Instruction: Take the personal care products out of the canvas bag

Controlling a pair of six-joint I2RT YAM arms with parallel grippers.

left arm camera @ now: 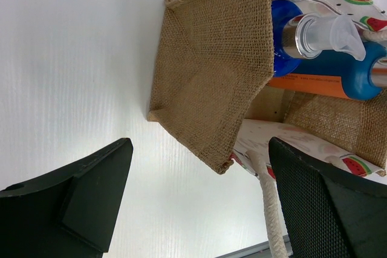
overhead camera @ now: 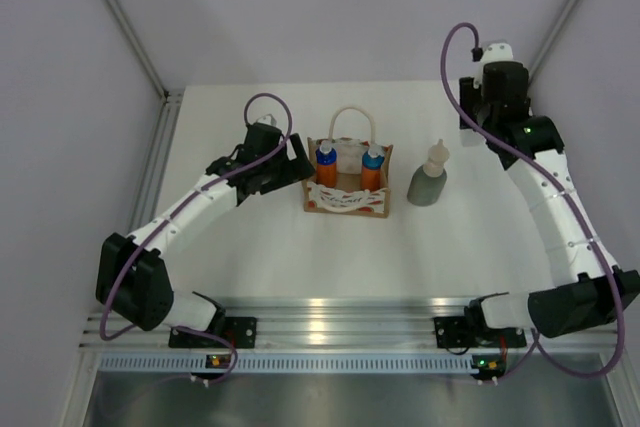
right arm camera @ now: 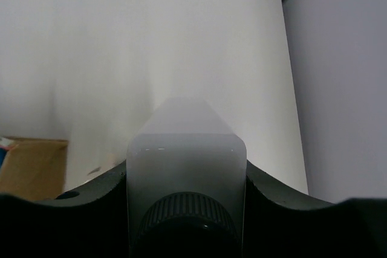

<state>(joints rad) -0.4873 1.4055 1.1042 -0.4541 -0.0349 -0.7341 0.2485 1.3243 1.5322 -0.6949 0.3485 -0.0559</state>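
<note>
Left end effector [overhead camera: 293,164], spread wide and empty, is seen from above beside the canvas bag [overhead camera: 347,203], orange bottles [overhead camera: 326,169] inside, a grey-green bottle [overhead camera: 428,187] just right. The canvas bag's corner is framed between its fingers [left arm camera: 78,197]. Right end effector [right arm camera: 186,179] is clamped on a white bottle [right arm camera: 186,140].

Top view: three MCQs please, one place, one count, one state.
1. Relative to the bag, where is the grey-green bottle? A inside it; B on the table to its right; C on the table to its left.
2. Orange bottles in the bag? A one; B two; C three.
3. Left tool? A open; B shut on a handle; C shut on a bottle.
B: it stands alone beside the bag. B: two show inside. A: its fingers are spread apart.
</note>
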